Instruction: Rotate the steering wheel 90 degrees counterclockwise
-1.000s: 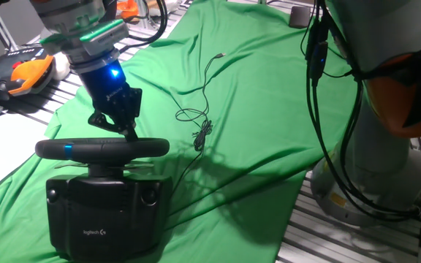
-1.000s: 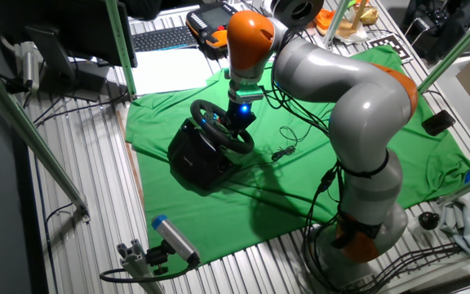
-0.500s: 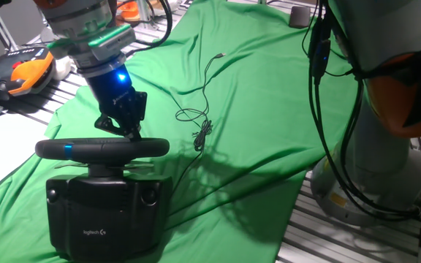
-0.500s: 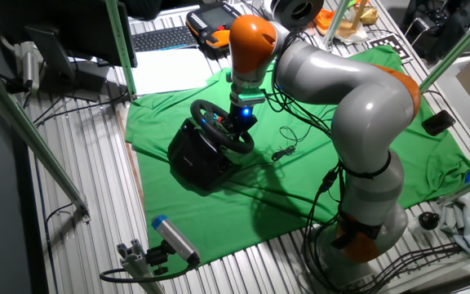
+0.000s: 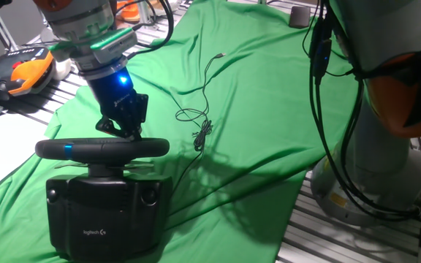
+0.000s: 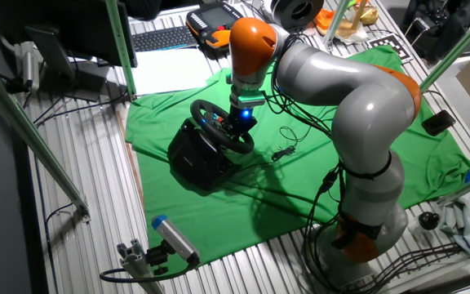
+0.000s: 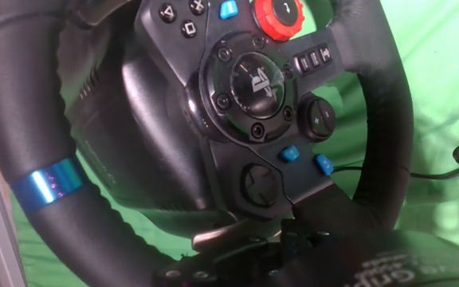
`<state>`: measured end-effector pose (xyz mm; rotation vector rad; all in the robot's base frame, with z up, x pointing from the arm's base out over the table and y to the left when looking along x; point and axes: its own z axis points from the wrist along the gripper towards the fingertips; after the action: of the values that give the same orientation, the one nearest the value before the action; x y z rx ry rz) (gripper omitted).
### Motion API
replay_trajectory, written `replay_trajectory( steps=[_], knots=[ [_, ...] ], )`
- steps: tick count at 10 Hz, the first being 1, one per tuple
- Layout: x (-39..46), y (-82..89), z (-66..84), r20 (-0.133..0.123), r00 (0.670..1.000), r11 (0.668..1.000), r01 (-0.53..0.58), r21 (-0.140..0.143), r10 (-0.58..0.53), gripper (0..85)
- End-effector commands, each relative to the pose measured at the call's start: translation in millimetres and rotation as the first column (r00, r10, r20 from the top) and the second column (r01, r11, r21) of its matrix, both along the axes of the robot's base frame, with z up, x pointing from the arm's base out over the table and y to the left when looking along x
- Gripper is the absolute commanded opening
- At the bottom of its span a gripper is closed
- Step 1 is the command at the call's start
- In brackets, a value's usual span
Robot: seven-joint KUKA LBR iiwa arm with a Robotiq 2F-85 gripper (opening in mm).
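The steering wheel (image 5: 101, 148) shows edge-on as a black padded rim with a small blue band, on a boxy black base (image 5: 101, 212) with a white logo. From above, the steering wheel (image 6: 219, 126) tilts on the green cloth. My gripper (image 5: 126, 131) reaches down at the rim's far right side, fingers touching or just behind it. In the hand view the wheel hub (image 7: 257, 84) fills the frame, with a blue band (image 7: 50, 182) on the rim at lower left. Dark gripper (image 7: 293, 247) parts sit at the bottom edge, and the fingers' spacing is hidden.
A thin black cable (image 5: 199, 124) lies coiled on the green cloth (image 5: 254, 88) right of the wheel. An orange-and-black tool (image 5: 31, 73) rests at the far left. The arm's own base (image 5: 386, 168) stands at the right. A keyboard (image 6: 166, 37) and green frame posts (image 6: 121, 41) flank the table.
My wrist and gripper have shifted slightly to the right along the rim. The wheel's blue band sits in the same place.
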<state>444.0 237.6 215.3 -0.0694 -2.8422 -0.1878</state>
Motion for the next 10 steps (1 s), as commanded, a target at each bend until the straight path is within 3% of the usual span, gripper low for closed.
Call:
replay_trajectory(
  steps=[1,6,10],
  knots=[
    [0.0,0.0,-0.1,0.000,1.000,1.000,0.000,0.000,0.000,0.0],
    [0.0,0.0,-0.1,-0.007,1.000,1.000,0.013,0.006,-0.013,0.0],
    [0.0,0.0,-0.1,-0.007,0.999,0.998,0.051,-0.022,-0.051,0.0]
  ],
)
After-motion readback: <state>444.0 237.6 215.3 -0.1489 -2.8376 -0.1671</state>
